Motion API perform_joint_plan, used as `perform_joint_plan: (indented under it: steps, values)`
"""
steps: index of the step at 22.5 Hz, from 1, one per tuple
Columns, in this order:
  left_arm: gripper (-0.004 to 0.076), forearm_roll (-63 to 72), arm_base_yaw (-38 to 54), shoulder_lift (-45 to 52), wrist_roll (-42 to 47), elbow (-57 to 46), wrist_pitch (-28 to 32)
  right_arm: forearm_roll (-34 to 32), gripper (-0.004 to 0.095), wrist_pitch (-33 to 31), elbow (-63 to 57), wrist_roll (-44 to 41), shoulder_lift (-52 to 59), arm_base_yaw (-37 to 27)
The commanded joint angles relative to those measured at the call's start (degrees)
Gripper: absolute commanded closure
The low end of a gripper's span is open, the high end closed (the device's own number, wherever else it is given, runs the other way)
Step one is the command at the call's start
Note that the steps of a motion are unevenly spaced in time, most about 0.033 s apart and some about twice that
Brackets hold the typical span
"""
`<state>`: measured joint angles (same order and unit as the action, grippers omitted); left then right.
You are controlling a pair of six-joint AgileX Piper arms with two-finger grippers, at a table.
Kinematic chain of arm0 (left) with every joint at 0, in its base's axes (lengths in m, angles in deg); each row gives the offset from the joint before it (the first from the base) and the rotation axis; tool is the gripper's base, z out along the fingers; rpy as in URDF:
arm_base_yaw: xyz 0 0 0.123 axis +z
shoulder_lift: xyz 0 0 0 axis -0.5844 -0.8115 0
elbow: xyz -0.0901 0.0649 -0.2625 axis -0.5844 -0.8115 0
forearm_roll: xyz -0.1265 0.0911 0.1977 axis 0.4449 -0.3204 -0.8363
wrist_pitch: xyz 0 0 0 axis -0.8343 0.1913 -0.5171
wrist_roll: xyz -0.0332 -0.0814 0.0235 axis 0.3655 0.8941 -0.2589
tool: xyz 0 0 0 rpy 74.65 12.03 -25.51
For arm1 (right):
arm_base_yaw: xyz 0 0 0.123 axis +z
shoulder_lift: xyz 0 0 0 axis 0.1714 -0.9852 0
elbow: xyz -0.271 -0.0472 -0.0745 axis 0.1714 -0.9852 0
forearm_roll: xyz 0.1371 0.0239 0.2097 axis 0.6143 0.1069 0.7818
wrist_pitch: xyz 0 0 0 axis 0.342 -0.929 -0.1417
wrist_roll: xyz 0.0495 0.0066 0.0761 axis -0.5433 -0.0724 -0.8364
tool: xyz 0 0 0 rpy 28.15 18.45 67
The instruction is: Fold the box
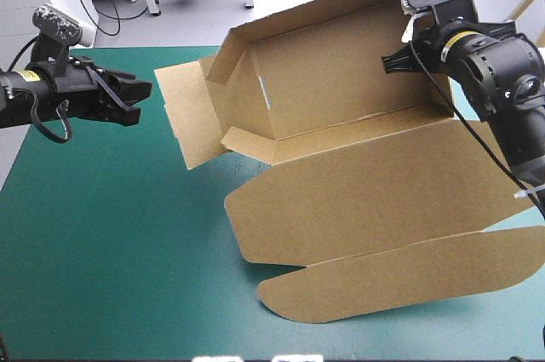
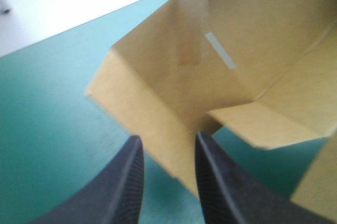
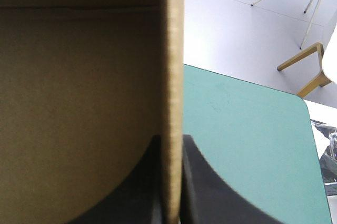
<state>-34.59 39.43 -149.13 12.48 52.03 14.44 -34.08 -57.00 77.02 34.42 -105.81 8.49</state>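
The brown box [image 1: 358, 192] is held up above the teal-green cover with its back and left walls raised and its lid [image 1: 409, 272] flat toward the front edge. My right gripper [image 1: 407, 54] is shut on the upright right wall; in the right wrist view that wall's edge [image 3: 172, 76] runs between the black fingers of the right gripper [image 3: 169, 138]. My left gripper [image 1: 143, 100] hovers open just left of the box's flat left flap [image 1: 183, 115]. In the left wrist view the flap's [image 2: 152, 113] edge sits right ahead of the left gripper [image 2: 168, 137], apart from both fingers.
Bare teal-green cover [image 1: 111, 243] stretches left of and in front of the box. The cover's rounded far right corner [image 3: 303, 103] shows beyond the held wall. The lid's curved tongue reaches close to the front edge.
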Motion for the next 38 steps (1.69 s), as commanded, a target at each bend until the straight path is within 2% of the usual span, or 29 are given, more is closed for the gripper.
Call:
perform_joint_plan:
  steps: [1, 5, 9, 12, 15, 18, 23, 27, 29, 36, 38]
  values:
    - [0.0491, -12.06, -0.14, 1.41, 8.96, 1.92, 3.72, -1.75, 0.0922, 3.84, 1.9, -0.79, 2.58, -0.18]
    - [0.0491, -34.33, -0.14, 1.41, 18.33, 1.92, 1.73, -1.75, 0.0922, 3.72, 1.9, -0.79, 2.58, -0.18]
    - [0.0491, -50.63, -0.14, 1.41, 25.85, -0.71, 1.39, -1.12, 0.0927, 3.83, 1.9, -0.79, 2.58, -0.18]
    - [0.0491, -56.78, -0.14, 1.41, 26.7, -6.42, 3.38, -0.97, 0.0927, 3.83, 1.9, -0.79, 2.58, -0.18]
    - [0.0491, -58.79, -0.14, 1.41, 32.27, -13.44, 8.43, 0.21, 0.0928, 3.49, 1.9, -0.11, 2.58, -0.18]
    - [0.0491, -58.15, -0.14, 1.41, 35.71, -19.29, 14.32, 2.15, 0.0928, 3.27, 1.9, 1.14, 2.58, -0.18]
    - [0.0496, -52.47, -0.14, 1.41, 35.8, -29.7, 25.9, 4.16, 0.0927, 2.61, 1.9, 2.28, 2.58, -0.18]
    - [0.0554, -47.14, -0.14, 0.31, 35.69, -38.75, 35.61, 6.49, 0.0928, 2.37, 1.9, 3.39, 2.58, -0.18]
    - [0.0575, -42.57, -0.14, -0.56, 34.95, -40.93, 38.34, 9.04, 0.0928, 2.12, 1.9, 5.34, 2.58, -0.18]
    - [0.0579, -25.95, -0.14, -2.42, 18.29, -41.6, 39.59, 14.81, 0.0928, 1.53, 1.9, 10.27, 2.58, -0.98]
    - [0.0575, -19.68, -0.14, -2.8, 12.03, -41.6, 39.67, 26.44, 0.0928, 1.13, 1.9, 17.0, 2.58, -6.71]
